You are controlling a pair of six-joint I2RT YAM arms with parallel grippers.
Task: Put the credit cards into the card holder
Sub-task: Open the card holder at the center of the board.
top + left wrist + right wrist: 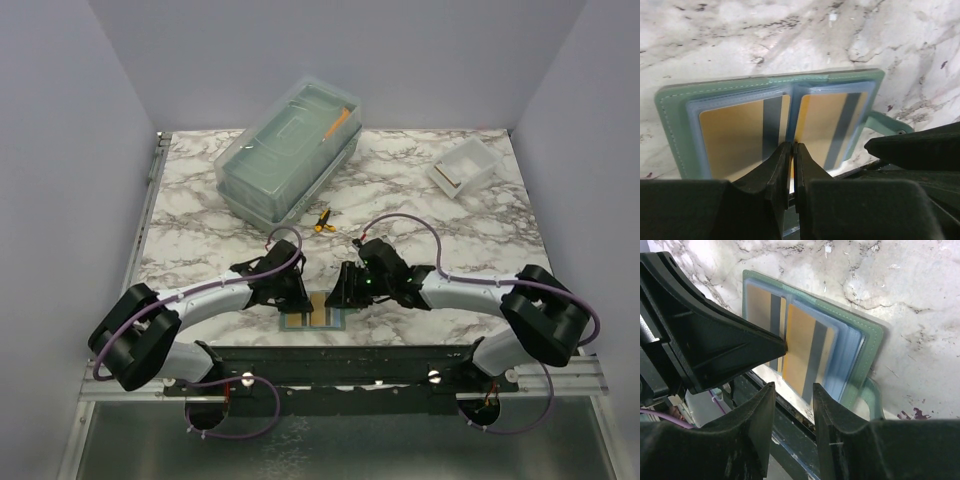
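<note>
Top external shows both arms angled inward over card holder (318, 320), left jaws pressed together, right jaws spread.

Clearance around the card holder (318, 318)
The left gripper (792, 147) crowds it at 10 o'clock and the right gripper (793, 389) at 2 o'clock; the table (200, 225) edge closes off 6 o'clock. A narrow lane lies between them at 12 o'clock, up to the small tool (322, 222) and the box (290, 150). The tray (465, 167) stands well apart at 2 o'clock.
</note>
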